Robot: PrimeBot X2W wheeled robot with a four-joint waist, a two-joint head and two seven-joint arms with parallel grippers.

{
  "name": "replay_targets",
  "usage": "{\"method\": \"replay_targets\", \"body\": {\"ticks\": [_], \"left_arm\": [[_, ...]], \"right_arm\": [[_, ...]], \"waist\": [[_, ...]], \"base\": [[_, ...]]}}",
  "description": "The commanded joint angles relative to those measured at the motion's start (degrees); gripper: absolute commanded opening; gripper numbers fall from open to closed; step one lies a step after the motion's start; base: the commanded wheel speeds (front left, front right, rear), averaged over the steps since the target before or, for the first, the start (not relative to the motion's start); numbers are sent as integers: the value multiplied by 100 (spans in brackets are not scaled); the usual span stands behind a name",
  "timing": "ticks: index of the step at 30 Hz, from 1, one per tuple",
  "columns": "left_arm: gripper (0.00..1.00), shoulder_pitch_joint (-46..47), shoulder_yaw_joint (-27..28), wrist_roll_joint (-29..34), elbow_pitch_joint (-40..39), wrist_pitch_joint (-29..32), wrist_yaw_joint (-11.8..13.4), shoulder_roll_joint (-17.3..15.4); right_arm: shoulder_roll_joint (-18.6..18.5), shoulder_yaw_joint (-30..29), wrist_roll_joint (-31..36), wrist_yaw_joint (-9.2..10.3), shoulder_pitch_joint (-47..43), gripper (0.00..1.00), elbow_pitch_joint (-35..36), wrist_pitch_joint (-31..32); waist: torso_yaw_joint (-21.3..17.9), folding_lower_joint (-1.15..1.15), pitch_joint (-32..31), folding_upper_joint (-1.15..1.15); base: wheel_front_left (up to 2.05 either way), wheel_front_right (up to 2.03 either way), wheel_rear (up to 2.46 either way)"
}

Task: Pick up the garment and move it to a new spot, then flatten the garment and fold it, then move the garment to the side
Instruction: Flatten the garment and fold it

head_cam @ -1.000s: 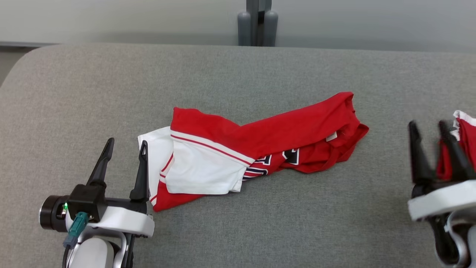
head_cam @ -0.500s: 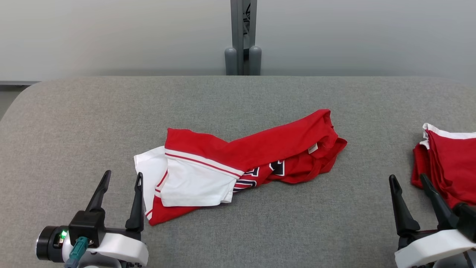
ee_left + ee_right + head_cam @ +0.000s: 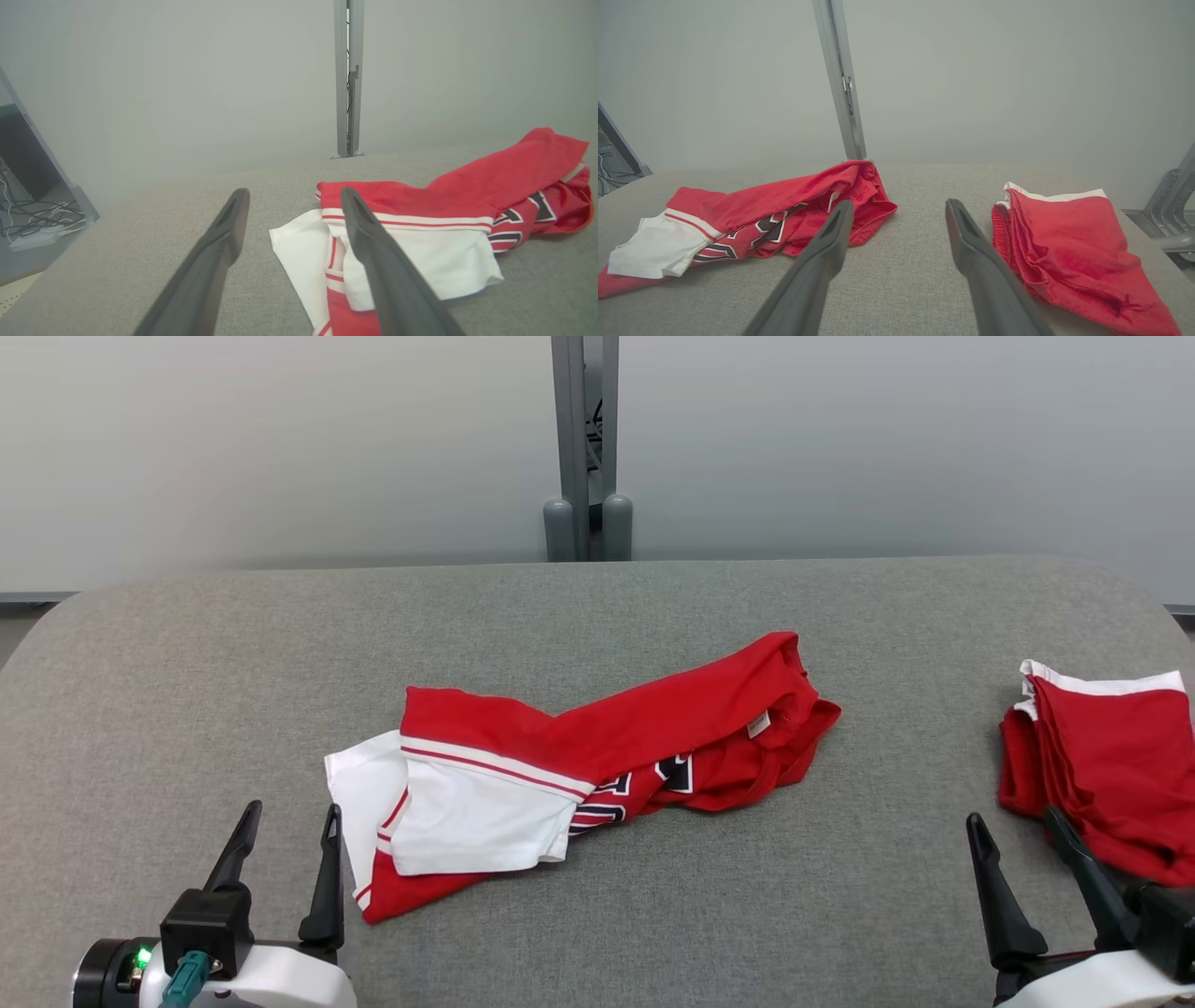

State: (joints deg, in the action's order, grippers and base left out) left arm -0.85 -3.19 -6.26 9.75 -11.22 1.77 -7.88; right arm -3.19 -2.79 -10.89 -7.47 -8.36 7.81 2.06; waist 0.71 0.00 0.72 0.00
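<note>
Red-white garment (image 3: 579, 765) crumpled, centre of counter (image 3: 187, 663); left tool (image 3: 291, 810), right tool (image 3: 1013, 818) both wide, empty. Best: pinch opposite ends, lift evenly, avoid red pile (image 3: 1102, 756) near right edge.

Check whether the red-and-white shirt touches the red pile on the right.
Apart. The head view shows a wide strip of bare grey surface between the shirt and the red pile.

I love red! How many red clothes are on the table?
2. A crumpled red-and-white garment lies in the middle of the grey table; a folded red garment sits at its right end. None seems hidden.
</note>
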Motion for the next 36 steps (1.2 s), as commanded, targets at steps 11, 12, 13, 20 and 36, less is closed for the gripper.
{"method": "replay_targets", "body": {"ticks": [11,12,13,20,36], "left_arm": [[100,-77,-14,-76,-152,185,97,-77],[100,-77,-15,-81,-162,188,108,-78],[100,-79,-18,-82,-172,199,123,-80],[100,-81,-64,-108,-243,252,150,-73],[100,470,-643,-899,411,2057,-722,-82]], "right_arm": [[16,12,-20,-4,-113,100,137,21],[16,11,-14,-5,-104,100,143,10],[17,9,-24,-5,-93,100,145,-2],[18,43,-73,-5,-48,100,121,1],[16,322,-73,-4,204,100,136,1]], "waist": [[-74,0,-24,0],[-71,0,-23,0],[-68,0,-23,0],[-42,0,-14,0],[-286,0,446,0]], "base": [[0,0,0],[0,0,0],[0,0,0],[0,0,0],[0,0,0]]}}
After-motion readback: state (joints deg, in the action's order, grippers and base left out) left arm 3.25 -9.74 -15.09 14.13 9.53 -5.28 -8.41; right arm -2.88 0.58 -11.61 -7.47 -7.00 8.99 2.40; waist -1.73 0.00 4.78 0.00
